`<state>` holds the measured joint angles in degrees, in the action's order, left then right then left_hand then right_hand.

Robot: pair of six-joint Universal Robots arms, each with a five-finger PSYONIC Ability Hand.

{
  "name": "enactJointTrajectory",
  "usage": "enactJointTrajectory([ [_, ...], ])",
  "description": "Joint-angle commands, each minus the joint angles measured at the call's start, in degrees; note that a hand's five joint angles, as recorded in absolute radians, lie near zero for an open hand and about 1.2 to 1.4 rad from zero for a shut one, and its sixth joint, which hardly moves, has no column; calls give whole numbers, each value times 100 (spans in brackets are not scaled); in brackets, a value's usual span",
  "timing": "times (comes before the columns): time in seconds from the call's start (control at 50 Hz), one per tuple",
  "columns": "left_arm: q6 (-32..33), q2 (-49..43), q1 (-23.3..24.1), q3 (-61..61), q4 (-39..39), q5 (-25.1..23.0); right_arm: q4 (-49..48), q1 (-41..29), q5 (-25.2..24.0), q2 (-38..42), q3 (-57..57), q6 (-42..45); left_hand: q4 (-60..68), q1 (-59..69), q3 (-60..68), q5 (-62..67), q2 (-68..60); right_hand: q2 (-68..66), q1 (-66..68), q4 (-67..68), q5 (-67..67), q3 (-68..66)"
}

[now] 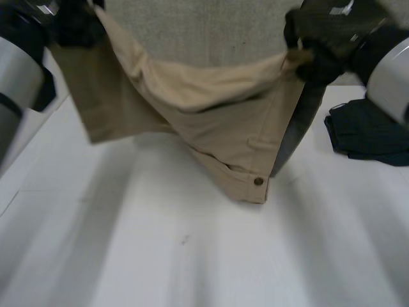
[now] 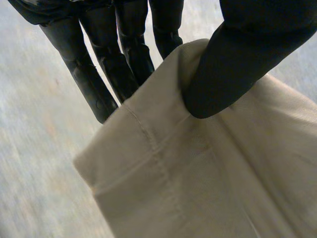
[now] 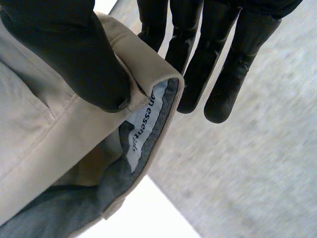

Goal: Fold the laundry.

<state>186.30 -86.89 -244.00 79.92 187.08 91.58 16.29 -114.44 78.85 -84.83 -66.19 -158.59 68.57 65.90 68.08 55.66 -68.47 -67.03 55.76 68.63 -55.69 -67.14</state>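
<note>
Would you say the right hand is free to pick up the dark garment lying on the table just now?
Probably not yet: the right hand pinches the beige garment at the waistband. Otherwise the dark garment lies near it, with nothing between.

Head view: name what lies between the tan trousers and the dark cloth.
Bare white table, as the head view shows; the tan trousers and the dark cloth are apart.
</note>
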Motion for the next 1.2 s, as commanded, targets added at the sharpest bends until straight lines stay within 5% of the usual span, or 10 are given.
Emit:
enactJointTrajectory([
  [0.02,56,778,37,-389,-339,-9,137,63,-256,-763,185,-14,1143,1410,1192,1434,-1153,-1297,2424,1137,-1431,-1286],
  [0.18,73,726,-25,-794,-453,-9,314,159,-406,-729,493,-102,1143,1410,1192,1434,-1153,-1297,2424,1137,-1431,-1286],
  [0.4,591,-1900,-130,-1575,-287,-9,208,309,-257,1844,1432,-198,1143,1410,1192,1434,-1153,-1297,2424,1137,-1431,-1286],
  [0.56,1330,-4045,-95,-2867,671,-8,-441,221,684,3638,2716,-189,1143,1410,1192,1434,-1153,-1297,2424,1137,-1431,-1286],
  [0.64,1444,-4714,-86,-3237,1207,0,-1083,212,868,4158,2884,-172,-4175,-3908,-4127,-3885,4165,-1297,2424,1137,-1431,-1286],
  [0.68,1471,-4890,-78,-3290,1427,-8,-1286,212,965,4334,2936,-119,-5857,-5590,-5808,-5566,5847,5063,-3936,-5224,4929,5074],
  [0.7,1471,-4917,-78,-3290,1471,-9,-1295,212,1009,4378,2945,-84,-5836,-5569,-5788,-5546,5826,5703,-4576,-5863,5569,5714],
  [0.9,1453,-4163,-25,-1947,1507,79,-1040,300,1300,3474,2129,434,-5835,-5569,-5787,-5545,5825,5703,-4576,-5863,5569,5714],
  [1.08,1427,-2327,98,608,841,220,-400,379,255,2068,-250,1505,-4996,-4729,-4947,-4705,4986,5703,-4576,-5863,5569,5714],
  [1.2,1392,-1587,221,1903,-39,194,418,712,-291,1347,-1676,1990,-3532,-3265,-3484,-3242,3522,3913,-2786,-4074,3779,3925],
])
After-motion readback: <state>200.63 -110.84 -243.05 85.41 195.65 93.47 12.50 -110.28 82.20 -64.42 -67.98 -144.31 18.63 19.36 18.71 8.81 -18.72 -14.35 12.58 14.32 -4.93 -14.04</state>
